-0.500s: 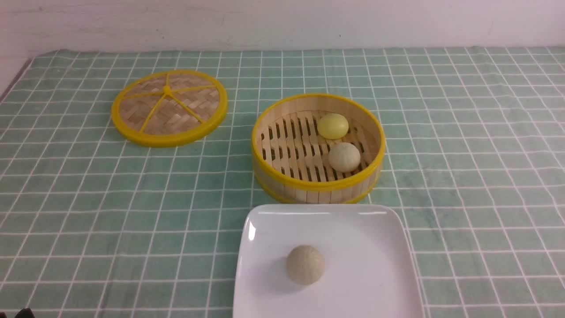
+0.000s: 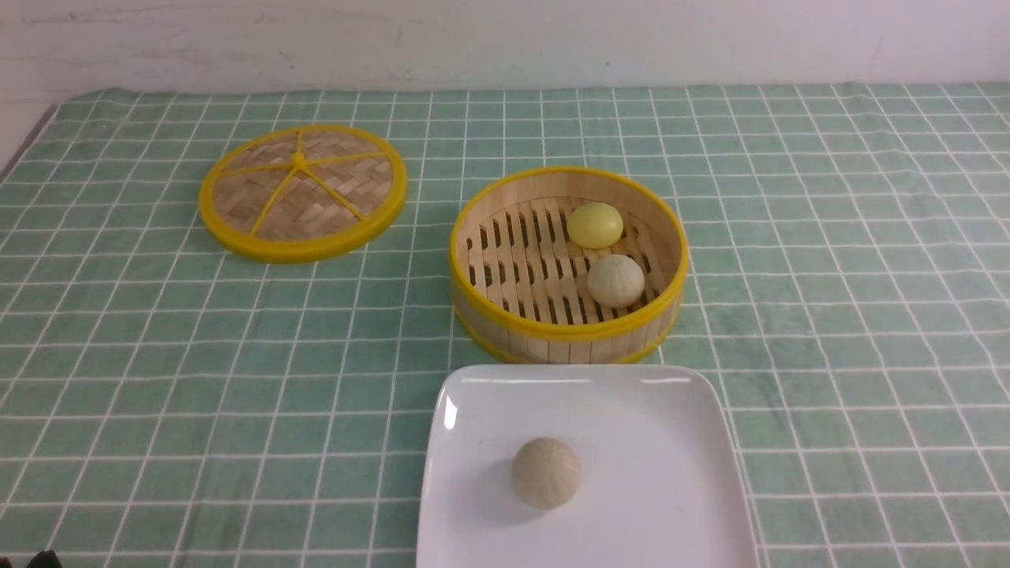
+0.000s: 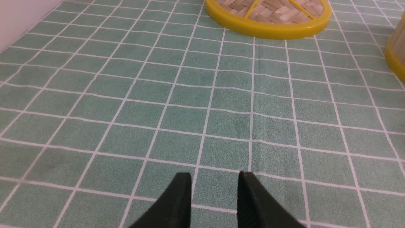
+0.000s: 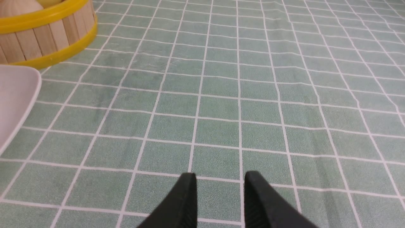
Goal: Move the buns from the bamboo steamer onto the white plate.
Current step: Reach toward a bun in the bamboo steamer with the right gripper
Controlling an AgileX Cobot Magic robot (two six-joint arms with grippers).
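- Starting on my left side, the left tool [image 3: 215, 174] hangs low over the table [image 2: 158, 355]. Its two black fingers are parted by a narrow gap and nothing is between them. Its camera shows mostly checked cloth, the near part of the woven lid and a thin piece of the steamer's side.
- The woven lid [image 2: 302, 192] lies flat on the far left part of the table, well apart from the steamer. I think it has no part in the coming move.
- The bamboo steamer [image 2: 568, 341] stands open near the middle. Two buns sit on its slat floor, both in the right half. The yellow bun [image 2: 595, 225] is toward the far wall and the cream bun [image 2: 615, 280] is just beside it on the near side. I cannot tell if they touch.
- The white plate [image 2: 671, 473] lies just in front of the steamer. One beige bun [image 2: 546, 472] rests on it, so I judge one of three is done.
- The right tool [image 4: 220, 174] is also low over the cloth, with its fingers a little apart and empty. Its camera shows the steamer wall and a plate corner both near.
- I judge the right arm is the nearer one. From its tool the buns lie forward and toward the middle of the table, behind the steamer's upright wall, so the approach must go over the rim and then down. The buns are round, so no axis needs aligning. The cream bun is the closer of the two.
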